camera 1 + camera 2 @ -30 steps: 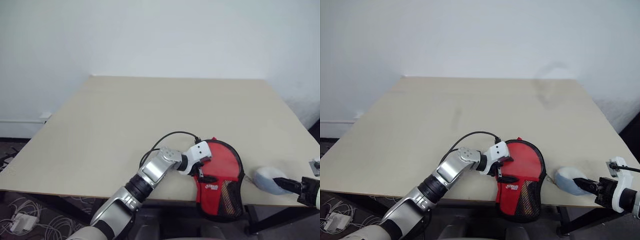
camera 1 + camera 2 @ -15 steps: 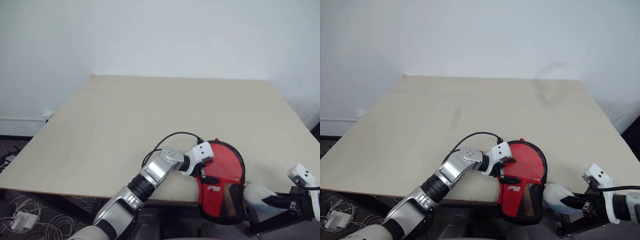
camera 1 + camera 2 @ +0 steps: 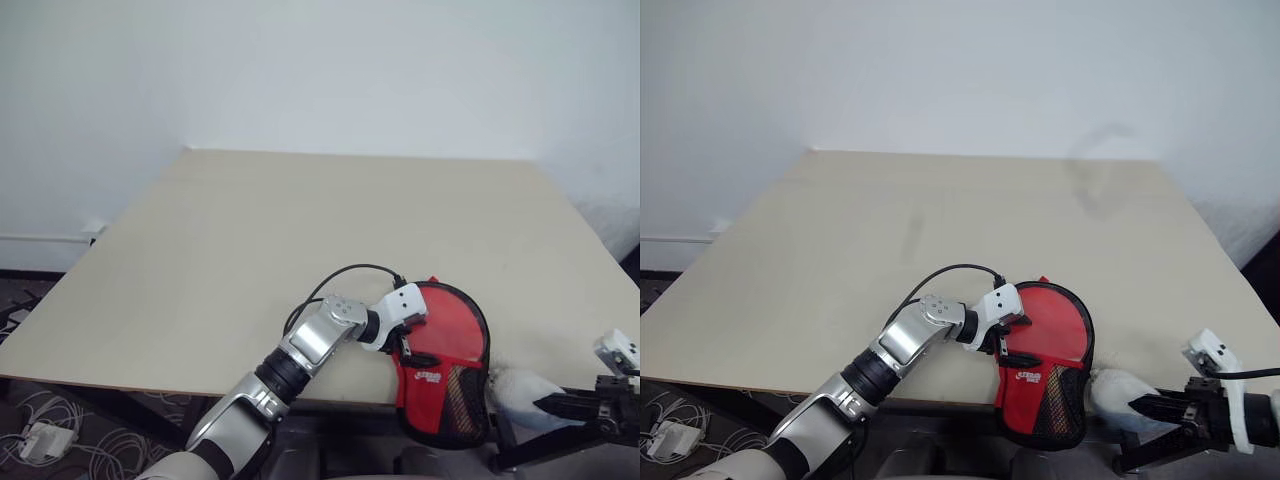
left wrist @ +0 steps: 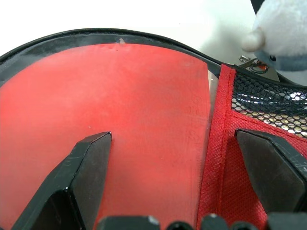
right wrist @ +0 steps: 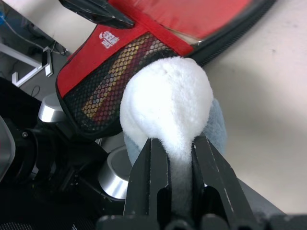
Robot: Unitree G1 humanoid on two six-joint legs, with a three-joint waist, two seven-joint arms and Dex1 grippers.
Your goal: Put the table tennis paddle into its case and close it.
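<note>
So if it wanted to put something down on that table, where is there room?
Nearly everywhere: the table is bare from the far wall edge down to the case, and along its whole left side. It is crowded only at the near right edge, where the left tool rests on the case and the right tool pinches a fluffy white lump.

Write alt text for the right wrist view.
The right gripper is shut on a fluffy white plush lump at the table edge. Beside it lies the red case with its black mesh patch.
</note>
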